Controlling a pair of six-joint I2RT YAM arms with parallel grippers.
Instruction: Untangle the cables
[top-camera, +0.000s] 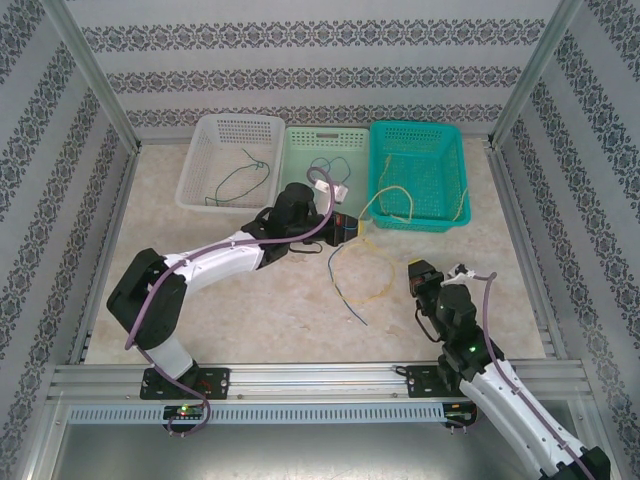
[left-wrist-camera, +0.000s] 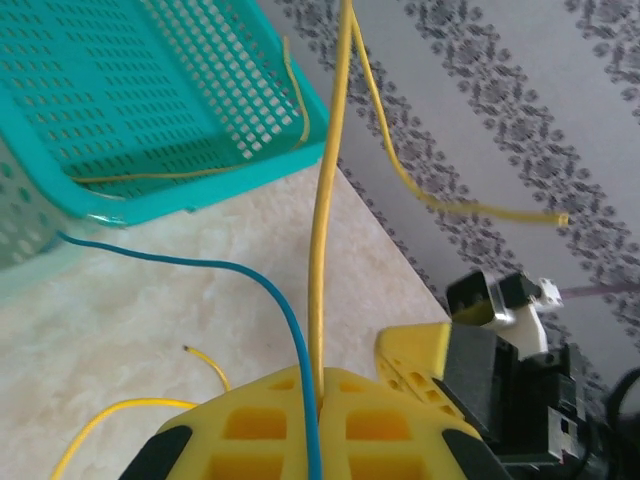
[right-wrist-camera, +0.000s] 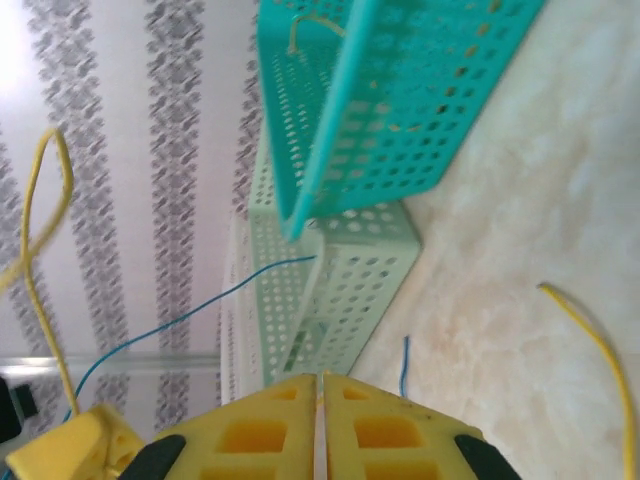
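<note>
On bench (top-camera: 250, 300), before teal basket (top-camera: 412, 222): my left end effector (left-wrist-camera: 315, 400) clamped on yellow cable (left-wrist-camera: 320, 250), blue cable (left-wrist-camera: 285, 310) lying over the gripper, both trailing over the bench. Right end effector (right-wrist-camera: 320, 420) closed, empty. Both look light, floppy, springy; I'd grip one near the crossing, pull gently.

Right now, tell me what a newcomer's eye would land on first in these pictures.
Along the far edge of the table stand a white basket, a pale green basket and a bright teal basket, left to right. Just in front of them, the left arm's fingers pinch a yellow cable, with a blue cable lying over the gripper.
</note>
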